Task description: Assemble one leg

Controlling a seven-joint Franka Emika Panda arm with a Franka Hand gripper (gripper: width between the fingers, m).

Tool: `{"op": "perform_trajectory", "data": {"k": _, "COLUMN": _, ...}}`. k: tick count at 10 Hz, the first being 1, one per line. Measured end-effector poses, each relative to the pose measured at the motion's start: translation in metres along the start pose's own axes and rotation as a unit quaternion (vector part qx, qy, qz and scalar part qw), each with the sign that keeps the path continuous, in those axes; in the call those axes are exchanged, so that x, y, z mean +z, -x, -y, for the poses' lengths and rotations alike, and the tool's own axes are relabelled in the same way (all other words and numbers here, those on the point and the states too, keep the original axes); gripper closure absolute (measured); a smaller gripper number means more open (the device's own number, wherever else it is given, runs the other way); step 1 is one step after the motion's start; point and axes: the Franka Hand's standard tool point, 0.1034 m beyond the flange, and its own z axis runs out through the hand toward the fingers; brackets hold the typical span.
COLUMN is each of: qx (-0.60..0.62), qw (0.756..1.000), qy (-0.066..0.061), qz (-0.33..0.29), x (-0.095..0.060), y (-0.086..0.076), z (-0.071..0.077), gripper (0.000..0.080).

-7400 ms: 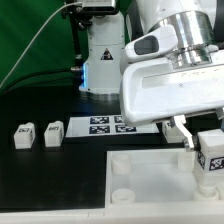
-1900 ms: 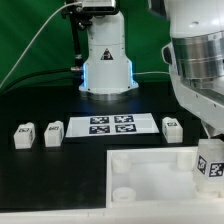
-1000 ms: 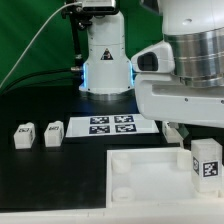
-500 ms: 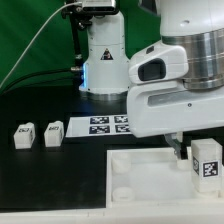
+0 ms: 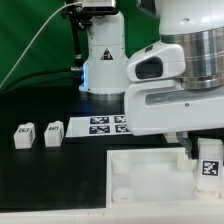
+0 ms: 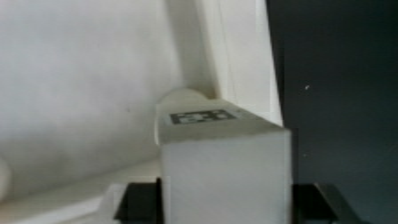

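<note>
My gripper [image 5: 205, 152] is shut on a leg [image 5: 209, 164], a small white post with a black-and-white tag facing the camera. It holds the leg upright at the right corner of the large white square part [image 5: 140, 160]. In the wrist view the leg [image 6: 222, 165] fills the middle between my dark fingers [image 6: 139, 200], its tagged end against the square part's raised rim [image 6: 231, 50]. I cannot tell whether the leg sits in a corner socket. Two more legs [image 5: 23, 137] [image 5: 53, 132] stand on the black table at the exterior view's left.
The marker board [image 5: 100, 124] lies behind the square part, partly hidden by my hand. The arm's white base [image 5: 105, 62] stands at the back. A round socket [image 5: 121, 194] shows in the square part's near left corner.
My hand has turned about its wrist, its body swinging toward the exterior view's left, and the held leg has shifted slightly right and down. The loose legs have not moved.
</note>
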Motion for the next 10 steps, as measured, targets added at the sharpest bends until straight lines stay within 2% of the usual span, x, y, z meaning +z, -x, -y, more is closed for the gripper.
{"op": "perform_trajectory", "data": {"k": 3, "qx": 0.159, "qw": 0.987, "qy": -0.006, "qz": 0.003, "x": 0.001, "y": -0.003, "z": -0.0018, "gripper": 0.0491}}
{"op": "perform_trajectory", "data": {"k": 4, "qx": 0.24, "qw": 0.971, "qy": -0.017, "qz": 0.007, "x": 0.0012, "y": -0.0054, "z": -0.0031, "gripper": 0.0491}}
{"op": "perform_trajectory", "data": {"k": 6, "qx": 0.399, "qw": 0.916, "qy": -0.047, "qz": 0.02, "x": 0.0017, "y": -0.0083, "z": -0.0084, "gripper": 0.0491}}
{"op": "perform_trajectory", "data": {"k": 7, "qx": 0.46, "qw": 0.886, "qy": -0.055, "qz": 0.021, "x": 0.002, "y": -0.0065, "z": -0.0094, "gripper": 0.0491}}
{"op": "perform_trajectory", "data": {"k": 9, "qx": 0.539, "qw": 0.84, "qy": -0.054, "qz": 0.026, "x": 0.0016, "y": -0.0045, "z": -0.0045, "gripper": 0.0492}}
{"op": "perform_trajectory", "data": {"k": 10, "qx": 0.526, "qw": 0.848, "qy": -0.054, "qz": 0.025, "x": 0.0016, "y": -0.0045, "z": -0.0045, "gripper": 0.0493}}
